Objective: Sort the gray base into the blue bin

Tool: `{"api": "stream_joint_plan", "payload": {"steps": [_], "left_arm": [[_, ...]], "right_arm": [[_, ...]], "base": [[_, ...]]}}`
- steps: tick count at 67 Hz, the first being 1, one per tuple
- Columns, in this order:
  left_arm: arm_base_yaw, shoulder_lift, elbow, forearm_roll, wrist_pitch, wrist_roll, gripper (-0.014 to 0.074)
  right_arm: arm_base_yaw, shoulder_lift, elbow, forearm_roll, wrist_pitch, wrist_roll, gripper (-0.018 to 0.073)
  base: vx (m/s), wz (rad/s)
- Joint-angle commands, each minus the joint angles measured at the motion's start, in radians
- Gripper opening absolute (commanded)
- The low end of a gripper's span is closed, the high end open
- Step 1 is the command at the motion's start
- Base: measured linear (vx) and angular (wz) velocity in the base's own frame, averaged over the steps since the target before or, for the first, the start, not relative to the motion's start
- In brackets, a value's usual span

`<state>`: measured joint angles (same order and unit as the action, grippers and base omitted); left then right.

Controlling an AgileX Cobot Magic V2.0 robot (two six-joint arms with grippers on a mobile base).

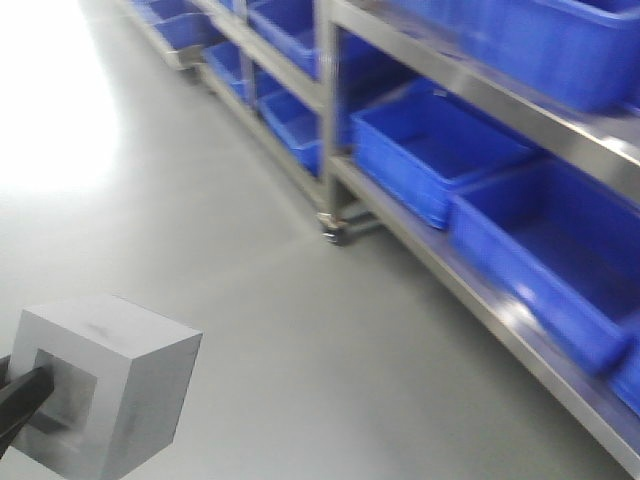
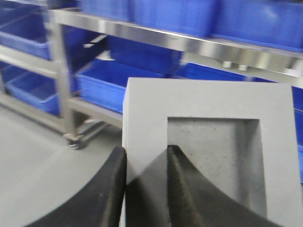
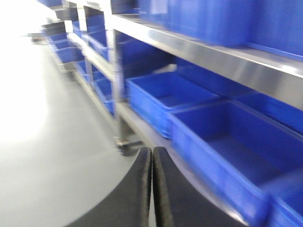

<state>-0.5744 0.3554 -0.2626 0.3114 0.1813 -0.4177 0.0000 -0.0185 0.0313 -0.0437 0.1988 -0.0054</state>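
The gray base (image 1: 120,380) hangs above the floor at the lower left of the front view, its square recess turned toward my left gripper (image 1: 18,398). In the left wrist view the gray base (image 2: 208,104) fills the right half. My left gripper (image 2: 146,151) is shut on its left frame wall, one finger outside and one inside the recess. Blue bins line the steel rack on the right; the nearest blue bin (image 1: 560,260) sits on the low shelf, well apart from the block. My right gripper (image 3: 152,150) is shut with nothing in it, facing another low blue bin (image 3: 227,146).
The steel rack (image 1: 330,120) runs along the right side, with a caster wheel (image 1: 333,232) at its post. More bins fill its upper shelf (image 1: 560,40). Bare grey floor (image 1: 200,200) spreads to the left, with bright glare at the far left.
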Motion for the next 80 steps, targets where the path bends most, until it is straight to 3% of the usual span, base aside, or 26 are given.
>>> {"api": "stream_joint_plan", "payload": {"steps": [1, 41, 80], "left_arm": [[-0.007, 0.001, -0.031, 0.0, -0.099, -0.007, -0.0007], [-0.007, 0.001, -0.031, 0.0, -0.099, -0.007, -0.0007], [-0.007, 0.001, -0.031, 0.0, -0.099, -0.007, -0.0007]], "right_arm": [[-0.005, -0.007, 0.006, -0.009, -0.073, -0.007, -0.0005], [-0.005, -0.007, 0.006, -0.009, -0.073, -0.007, -0.0005], [-0.005, -0.007, 0.006, -0.009, -0.072, -0.007, -0.0005]], "base": [[0.25, 0.73], [0.29, 0.68], [0.41, 0.1]]}}
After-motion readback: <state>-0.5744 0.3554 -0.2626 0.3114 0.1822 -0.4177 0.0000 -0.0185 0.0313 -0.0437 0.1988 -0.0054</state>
